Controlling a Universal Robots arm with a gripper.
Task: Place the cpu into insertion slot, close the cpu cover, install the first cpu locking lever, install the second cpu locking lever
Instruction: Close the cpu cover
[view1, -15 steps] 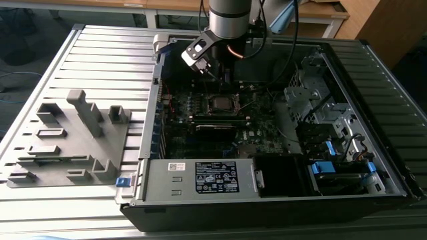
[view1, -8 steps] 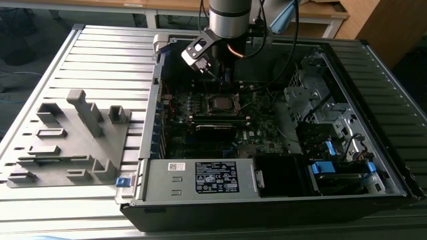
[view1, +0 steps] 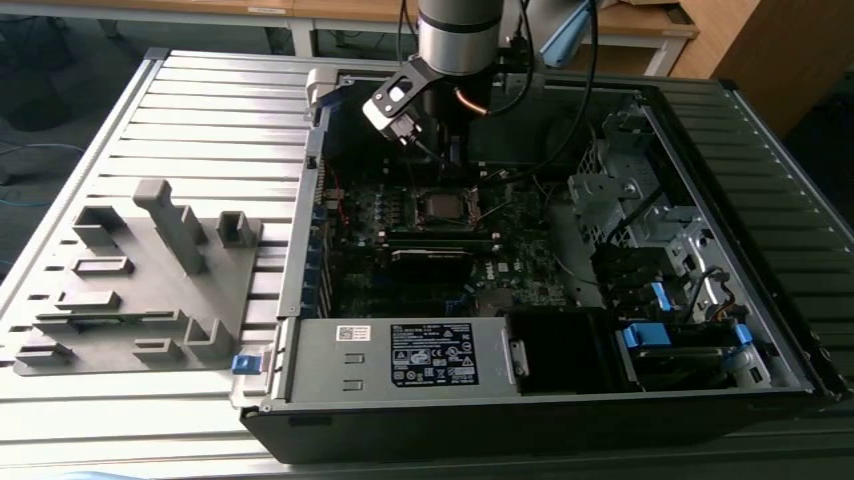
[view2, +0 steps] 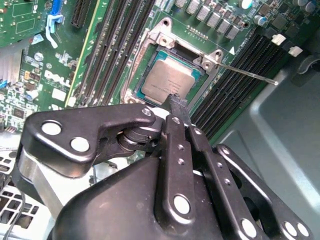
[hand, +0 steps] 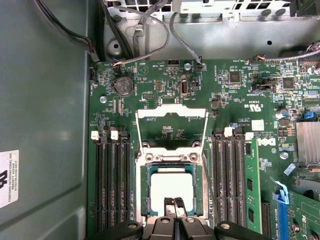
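Observation:
The cpu (hand: 171, 189), a flat square chip with a pale grey metal top, lies inside the insertion slot (hand: 199, 192) on the green board. In the second wrist view the cpu (view2: 170, 80) sits just past my fingertips. The cpu cover (hand: 172, 111), a thin silver frame with a big window, stands swung open away from the socket. A thin locking lever (view2: 250, 74) sticks out sideways, unlatched. My gripper (hand: 174, 204) is shut with nothing between its fingers, its tip hovering over the chip's near edge. In the exterior view the gripper (view1: 447, 158) hangs above the insertion slot (view1: 438, 207).
Black memory slots (hand: 110, 185) flank the socket, and a memory stick (hand: 251, 185) stands in one. A metal box with a white label (view1: 400, 355) fills the case's front. Drive cages (view1: 654, 230) sit at the exterior view's right, a grey fixture (view1: 134, 280) at its left.

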